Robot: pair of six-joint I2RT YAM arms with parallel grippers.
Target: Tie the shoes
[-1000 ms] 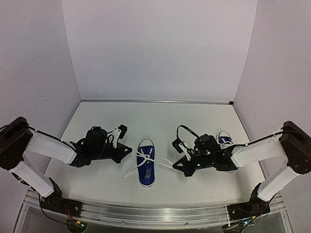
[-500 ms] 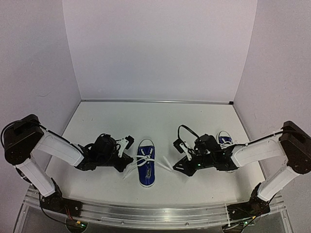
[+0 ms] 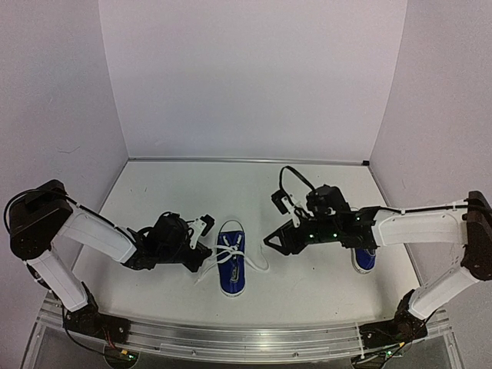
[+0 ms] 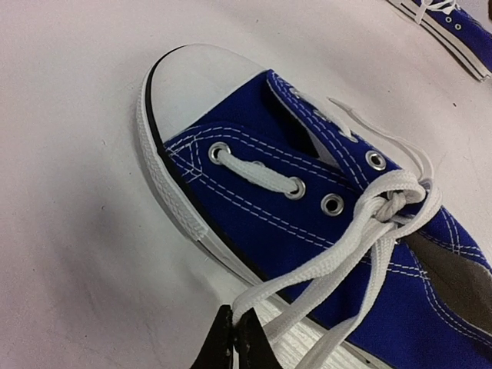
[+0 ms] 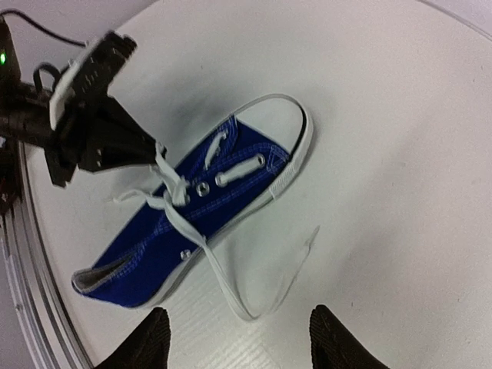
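Your left end effector (image 4: 234, 336) is pinching its tips closed on the left lace (image 4: 307, 269), right where that strand is dropping off the side of the middle shoe (image 3: 231, 261). A second ago that arm was already sitting right beside the middle shoe, so you've shifted only a little and taken a grip, and the lace is now looking taut from the tips up to the crossed first knot (image 4: 388, 204). Your right end effector (image 5: 244, 340) is hanging with its fingers spread wide and holding nothing. It's been lifting up and back from where it was parked low on the right, which is now uncovering the second shoe (image 3: 364, 258) lying by the right side of the desk (image 3: 307, 192). The right lace (image 5: 261, 296) is lying slack in a loop on the desk just beside the middle shoe, directly under that open end effector, but I'm guessing you're lining up to pass it by and reach over the shoe towards the lace in your left end effector. As for branding, I'm not spotting any logo, label or readable writing on either shoe, just plain blue canvas and silver eyelets.
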